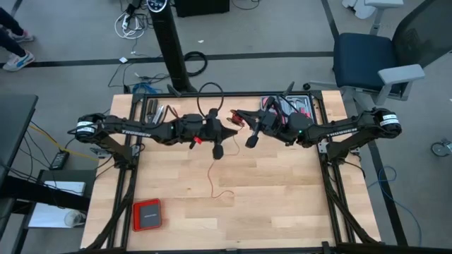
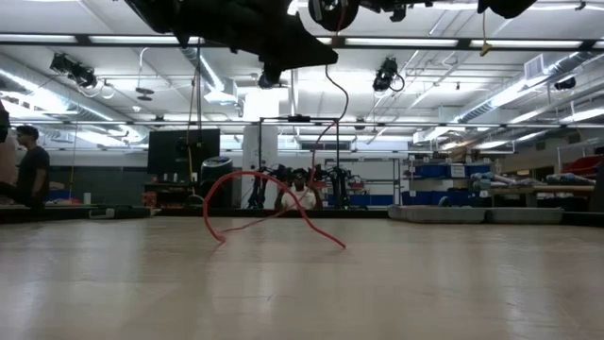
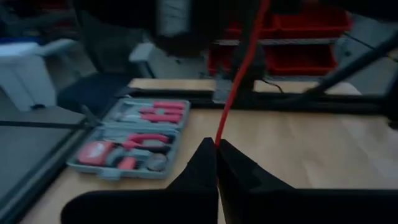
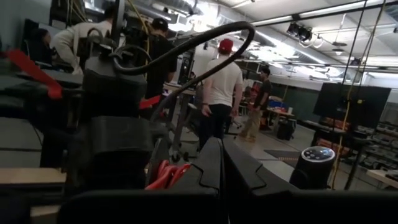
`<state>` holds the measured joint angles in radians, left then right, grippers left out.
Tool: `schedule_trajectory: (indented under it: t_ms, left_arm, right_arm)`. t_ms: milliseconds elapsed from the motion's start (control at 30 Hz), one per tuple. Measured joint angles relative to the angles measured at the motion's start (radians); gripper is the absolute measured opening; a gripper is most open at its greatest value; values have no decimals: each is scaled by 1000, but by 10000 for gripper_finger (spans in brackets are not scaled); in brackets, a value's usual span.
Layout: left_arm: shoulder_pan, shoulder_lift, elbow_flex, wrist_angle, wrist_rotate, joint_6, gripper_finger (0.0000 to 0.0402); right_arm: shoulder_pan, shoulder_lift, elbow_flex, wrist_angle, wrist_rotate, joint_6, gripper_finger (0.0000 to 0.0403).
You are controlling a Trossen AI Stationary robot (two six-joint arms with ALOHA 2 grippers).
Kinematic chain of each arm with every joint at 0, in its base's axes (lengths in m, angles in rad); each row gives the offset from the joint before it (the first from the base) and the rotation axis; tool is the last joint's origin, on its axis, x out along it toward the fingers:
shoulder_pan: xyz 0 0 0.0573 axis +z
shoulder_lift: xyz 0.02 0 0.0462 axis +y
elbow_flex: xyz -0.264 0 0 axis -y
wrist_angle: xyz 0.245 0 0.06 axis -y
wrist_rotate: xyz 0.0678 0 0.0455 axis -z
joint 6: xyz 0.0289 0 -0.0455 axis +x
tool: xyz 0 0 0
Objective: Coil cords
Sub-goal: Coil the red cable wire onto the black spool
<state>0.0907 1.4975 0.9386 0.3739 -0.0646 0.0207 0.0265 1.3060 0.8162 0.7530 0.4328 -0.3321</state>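
The cord, a thin red wire, hangs between my two grippers over the middle of the table. Its lower length (image 1: 212,176) drops to the wood, where it arches in a loose loop (image 2: 253,176) and its end (image 2: 338,246) lies flat. My left gripper (image 1: 234,132) reaches in from the table's left and is shut on the cord (image 3: 239,74). My right gripper (image 1: 237,116) reaches in from the right, slightly higher and tipped up. It is shut, with red loops of cord (image 4: 166,175) bunched beside its fingers. My left gripper pinches a single strand of the cord (image 3: 219,138) between its two fingertips, coming in about level from the table's left. From the tips the strand runs straight up toward my right gripper. My right gripper has loops of the cord (image 4: 163,179) against the side of its shut fingers. The fingers themselves hide the place of contact, so I cannot tell which part they have. The bunch is lifted clear of the table.
A grey tool tray (image 1: 289,107) with red-handled tools lies open at the table's far right, also in the left wrist view (image 3: 130,146). A flat red box (image 1: 147,214) sits at the near left corner. People stand in the room beyond the table.
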Motion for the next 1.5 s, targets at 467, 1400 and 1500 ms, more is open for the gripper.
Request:
schedule_trajectory:
  t_ms: [467, 1400, 1500]
  left_arm:
    - [64, 58, 2, 161, 16, -3, 0]
    - [54, 96, 0, 315, -25, -2, 0]
    - [54, 96, 0, 350, -31, 35, 0]
  right_arm:
    - [5, 1, -1, 35, -49, 32, 1]
    - [-20, 9, -1, 155, -129, -29, 0]
    - [-17, 24, -1, 172, -156, -25, 0]
